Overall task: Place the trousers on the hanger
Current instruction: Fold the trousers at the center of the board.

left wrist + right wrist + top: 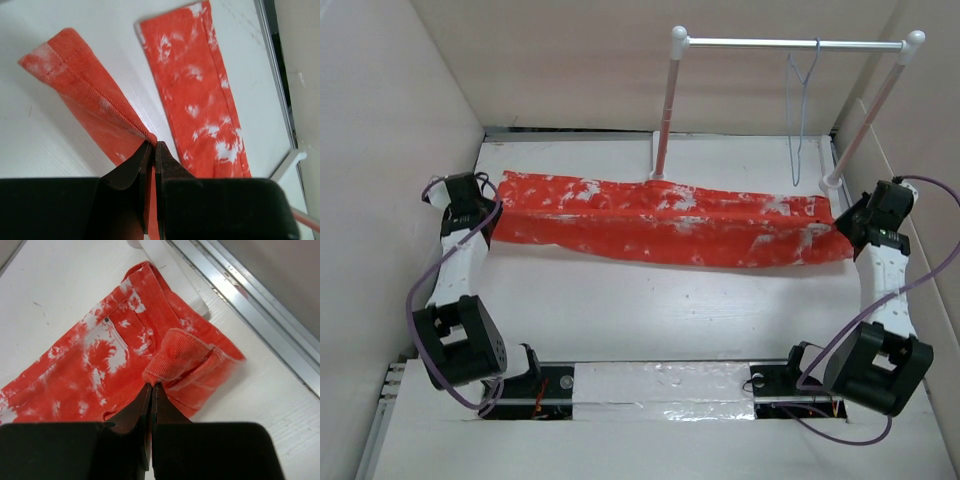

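The red-orange trousers [670, 222] with white speckles lie stretched left to right across the table, folded lengthwise. My left gripper [485, 200] is shut on the hem edge of one leg [95, 105] at the left end; the other leg [200, 95] lies flat beside it. My right gripper [850, 225] is shut on the waistband fold [177, 357] at the right end, lifting it slightly. The pale blue-grey wire hanger [802, 110] hangs from the rack's crossbar at the back right, apart from the trousers.
A white-posted rack [670, 100] with a metal crossbar [790, 43] stands at the back, its base feet near the trousers. Walls close in on left, right and back. A metal rail [250, 300] runs along the table's far edge.
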Controlling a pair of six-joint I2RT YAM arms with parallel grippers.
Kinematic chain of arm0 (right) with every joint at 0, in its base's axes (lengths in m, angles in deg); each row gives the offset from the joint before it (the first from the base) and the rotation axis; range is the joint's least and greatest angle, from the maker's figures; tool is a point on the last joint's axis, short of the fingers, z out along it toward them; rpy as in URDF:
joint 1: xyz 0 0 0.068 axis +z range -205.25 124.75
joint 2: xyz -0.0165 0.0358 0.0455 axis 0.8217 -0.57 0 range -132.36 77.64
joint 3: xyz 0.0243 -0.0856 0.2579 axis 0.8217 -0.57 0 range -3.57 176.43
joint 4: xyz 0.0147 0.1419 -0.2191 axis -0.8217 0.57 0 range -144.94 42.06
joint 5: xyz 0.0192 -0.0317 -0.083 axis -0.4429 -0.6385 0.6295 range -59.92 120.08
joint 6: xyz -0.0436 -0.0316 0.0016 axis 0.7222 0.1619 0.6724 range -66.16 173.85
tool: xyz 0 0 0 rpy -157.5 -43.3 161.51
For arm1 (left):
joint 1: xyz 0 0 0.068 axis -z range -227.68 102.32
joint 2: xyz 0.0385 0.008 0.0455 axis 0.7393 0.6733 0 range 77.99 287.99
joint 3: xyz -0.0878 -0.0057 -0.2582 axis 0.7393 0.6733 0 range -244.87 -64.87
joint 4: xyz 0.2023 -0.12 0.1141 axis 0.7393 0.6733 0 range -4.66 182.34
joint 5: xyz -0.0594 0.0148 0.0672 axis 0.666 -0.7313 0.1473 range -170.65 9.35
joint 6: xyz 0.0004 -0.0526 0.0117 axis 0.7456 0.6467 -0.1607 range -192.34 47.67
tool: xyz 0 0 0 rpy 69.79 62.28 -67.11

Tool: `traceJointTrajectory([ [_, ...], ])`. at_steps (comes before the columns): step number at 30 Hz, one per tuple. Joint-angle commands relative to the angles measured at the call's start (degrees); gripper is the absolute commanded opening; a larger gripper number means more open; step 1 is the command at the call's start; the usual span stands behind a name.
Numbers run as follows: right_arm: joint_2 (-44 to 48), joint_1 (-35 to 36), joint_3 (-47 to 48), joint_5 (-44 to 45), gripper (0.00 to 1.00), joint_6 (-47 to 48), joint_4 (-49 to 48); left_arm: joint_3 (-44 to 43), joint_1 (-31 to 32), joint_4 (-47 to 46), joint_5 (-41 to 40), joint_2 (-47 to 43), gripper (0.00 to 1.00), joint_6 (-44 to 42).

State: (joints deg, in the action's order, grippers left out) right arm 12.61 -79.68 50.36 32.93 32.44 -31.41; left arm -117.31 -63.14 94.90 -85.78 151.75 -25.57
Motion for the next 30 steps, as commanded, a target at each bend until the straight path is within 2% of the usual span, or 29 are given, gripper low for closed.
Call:
traceJointTrajectory([
  [1, -3.42, 0.08, 2.76, 3.12, 0.00, -1.53, -8.05, -8.18, -0.44, 0.36, -10.07, 3.05, 0.00, -2.90],
  [5, -6.33, 0.60, 1.26, 2.86, 0.00, -2.94, -13.42, -14.07, 0.43, 0.81, -11.92, 11.20, 0.00, -3.52],
  [7, -8.70, 0.61, 3.09, 3.65, 0.00, -2.68, -13.86, -18.81, 1.75, 1.68, -14.99, 16.03, 0.00, -4.74],
  [14, -17.39, 2.62, 9.43, 6.18, 0.00, -2.41, -12.80, -31.47, 2.89, 3.09, -15.26, 28.34, 0.00, -7.38],
  [16, -18.89, 3.24, 10.66, 7.08, 0.00, -2.41, -13.77, -35.70, 3.85, 4.05, -17.45, 30.82, 0.00, -8.35],
  [25, -28.65, 3.77, 15.05, 5.85, 0.00, -2.67, -17.55, -48.43, 7.55, 3.97, -17.73, 43.30, 0.00, -9.76],
  [30, -34.00, 3.24, 17.25, 0.93, 0.00, -3.29, -20.71, -55.02, 8.70, 3.53, -19.22, 50.24, 0.00, -10.90],
])
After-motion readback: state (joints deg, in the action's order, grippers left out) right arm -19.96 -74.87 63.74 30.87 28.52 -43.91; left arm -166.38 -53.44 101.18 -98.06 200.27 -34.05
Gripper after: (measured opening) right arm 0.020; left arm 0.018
